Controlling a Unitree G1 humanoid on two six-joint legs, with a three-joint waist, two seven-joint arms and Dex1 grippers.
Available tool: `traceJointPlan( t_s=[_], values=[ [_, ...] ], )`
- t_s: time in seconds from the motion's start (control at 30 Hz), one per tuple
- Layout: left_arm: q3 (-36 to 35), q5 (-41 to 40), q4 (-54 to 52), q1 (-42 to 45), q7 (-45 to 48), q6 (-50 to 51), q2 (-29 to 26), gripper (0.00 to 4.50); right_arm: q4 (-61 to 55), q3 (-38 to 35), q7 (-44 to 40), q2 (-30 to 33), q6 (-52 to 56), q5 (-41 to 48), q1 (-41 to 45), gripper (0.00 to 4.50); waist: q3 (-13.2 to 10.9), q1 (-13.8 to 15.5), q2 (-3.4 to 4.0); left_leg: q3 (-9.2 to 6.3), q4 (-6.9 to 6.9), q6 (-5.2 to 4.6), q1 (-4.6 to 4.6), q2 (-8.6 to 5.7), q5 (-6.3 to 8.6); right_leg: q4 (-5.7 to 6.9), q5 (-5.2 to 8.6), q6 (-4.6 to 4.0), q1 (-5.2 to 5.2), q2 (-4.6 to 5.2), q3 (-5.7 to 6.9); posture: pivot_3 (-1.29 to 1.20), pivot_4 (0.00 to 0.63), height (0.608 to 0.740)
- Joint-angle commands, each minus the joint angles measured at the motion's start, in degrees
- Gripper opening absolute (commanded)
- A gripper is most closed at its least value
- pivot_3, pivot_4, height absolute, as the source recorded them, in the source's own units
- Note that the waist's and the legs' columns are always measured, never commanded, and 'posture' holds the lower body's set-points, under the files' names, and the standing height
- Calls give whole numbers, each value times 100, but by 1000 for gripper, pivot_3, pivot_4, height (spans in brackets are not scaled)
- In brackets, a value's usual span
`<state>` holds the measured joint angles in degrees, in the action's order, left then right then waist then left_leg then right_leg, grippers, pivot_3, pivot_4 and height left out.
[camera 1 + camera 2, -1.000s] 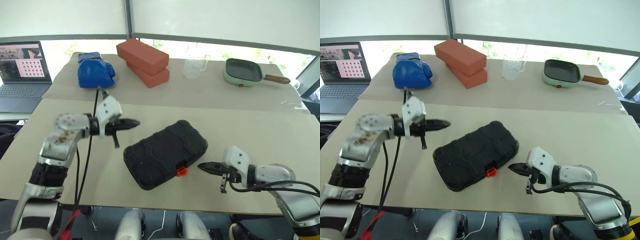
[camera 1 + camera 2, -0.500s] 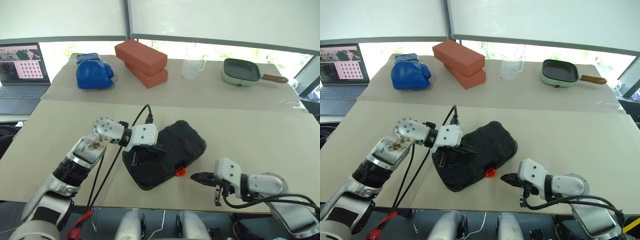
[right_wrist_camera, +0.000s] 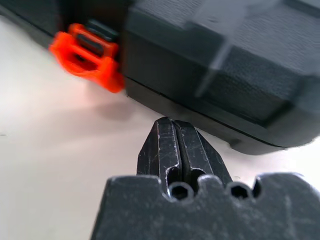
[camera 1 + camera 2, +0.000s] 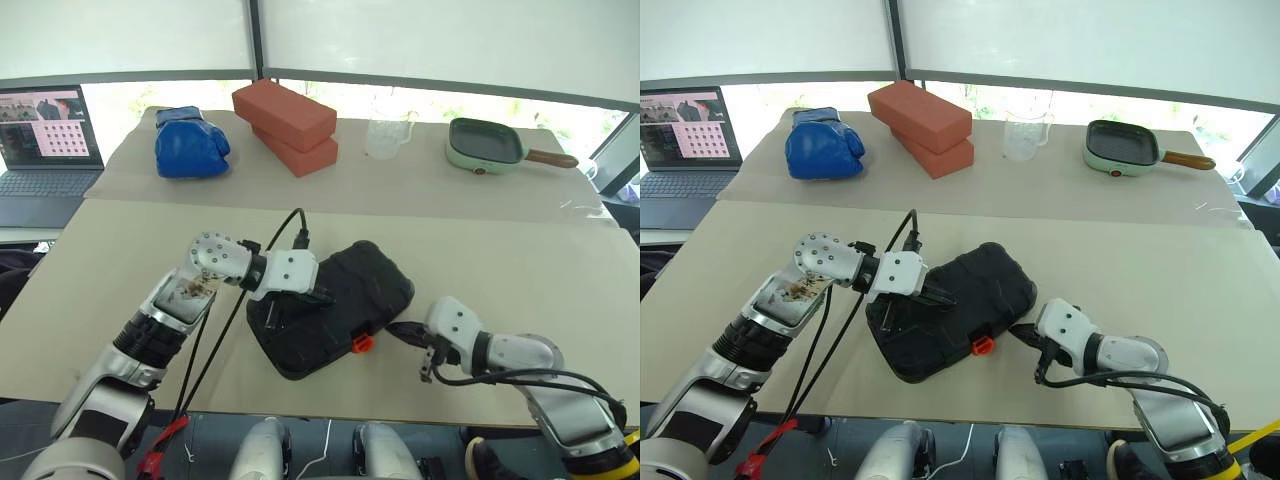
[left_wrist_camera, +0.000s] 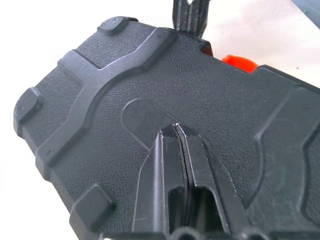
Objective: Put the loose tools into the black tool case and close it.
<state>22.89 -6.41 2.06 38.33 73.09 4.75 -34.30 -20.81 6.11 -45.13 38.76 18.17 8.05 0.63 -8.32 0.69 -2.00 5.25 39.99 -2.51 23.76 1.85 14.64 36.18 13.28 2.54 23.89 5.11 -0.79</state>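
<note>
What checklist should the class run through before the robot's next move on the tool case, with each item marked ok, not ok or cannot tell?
1. Black tool case lid down: ok, it lies flat and shut on the table.
2. Orange latch fastened: cannot tell from these views.
3. Left gripper on the lid: ok, fingers shut, tips over the top of the lid.
4. Right gripper placed: ok, fingers shut, tip at the case's near edge beside the latch, not on it.
5. Loose tools packed: cannot tell, the case hides its inside.
6. Case well inside the table's edge: ok.
</note>
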Motion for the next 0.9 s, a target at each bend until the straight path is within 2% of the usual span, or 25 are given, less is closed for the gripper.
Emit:
traceJointPlan(
  t_s=[0.03,0.13,0.3,0.4,0.73,0.9],
  values=[
    [20,247,328,111,-89,-15,61,53,117,-210,372,-239,-78,-35,412,0,0,-12,0,0,0,0,0,0,0,1,0,0,1,0,0,0,150,738],
    [-15,238,404,159,-49,-40,67,53,48,-234,297,-228,25,39,389,0,0,-31,2,0,-1,2,1,2,-2,5,-1,-2,7,-4,-4,0,150,738],
    [22,230,334,88,48,-71,39,53,-809,-158,-268,127,353,538,-320,0,1,1,2,1,-8,1,3,2,-1,3,0,-2,9,-2,-3,0,150,738],
    [45,244,286,39,66,-88,28,53,-1058,29,-295,178,445,562,-527,0,1,0,2,-1,-5,0,3,2,0,1,0,-1,4,-1,0,0,150,738],
    [65,267,222,42,149,-61,20,53,-620,540,26,-320,409,279,-207,0,2,3,2,-2,-1,0,1,1,0,2,0,-1,2,-2,-1,0,150,738],
    [78,272,135,11,187,-26,1,53,-754,422,262,-658,314,357,-139,0,2,-3,2,-2,0,0,1,2,0,2,0,-1,2,-2,-1,0,150,738]
  ],
)
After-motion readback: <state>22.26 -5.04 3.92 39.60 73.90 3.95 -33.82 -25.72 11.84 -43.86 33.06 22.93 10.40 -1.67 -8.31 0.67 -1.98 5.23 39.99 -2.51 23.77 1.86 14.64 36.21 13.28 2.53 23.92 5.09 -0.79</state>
